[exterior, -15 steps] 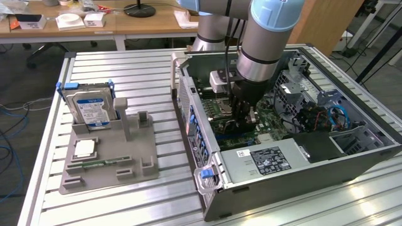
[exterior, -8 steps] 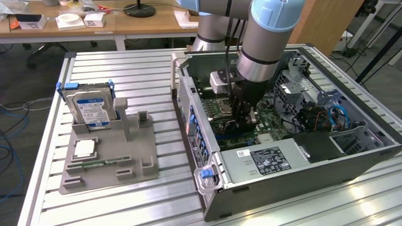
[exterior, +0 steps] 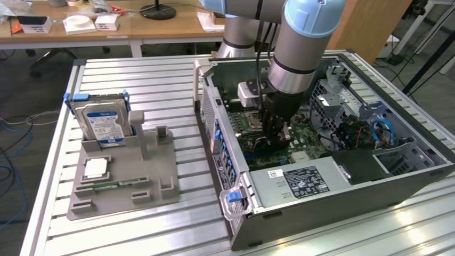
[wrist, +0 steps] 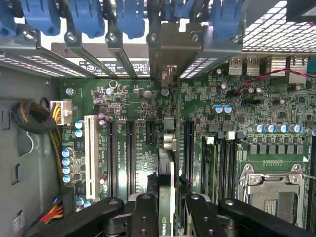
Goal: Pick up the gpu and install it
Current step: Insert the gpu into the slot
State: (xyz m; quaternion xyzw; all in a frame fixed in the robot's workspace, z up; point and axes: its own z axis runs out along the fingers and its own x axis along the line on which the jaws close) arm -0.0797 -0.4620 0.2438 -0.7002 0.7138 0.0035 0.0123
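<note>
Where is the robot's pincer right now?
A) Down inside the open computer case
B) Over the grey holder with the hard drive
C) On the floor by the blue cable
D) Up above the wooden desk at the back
A: the pincer reaches down into the open computer case, gripping the gpu edge-on above the green motherboard, while the hard drive stands apart in its grey holder.

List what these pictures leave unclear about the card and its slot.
- gpu: exterior view, hidden behind the tool and arm; wrist view, seen edge-on, faces unseen.
- Seating in the motherboard slot: wrist view, contact hidden by the card.
- Hard drive label: exterior view, too small.
</note>
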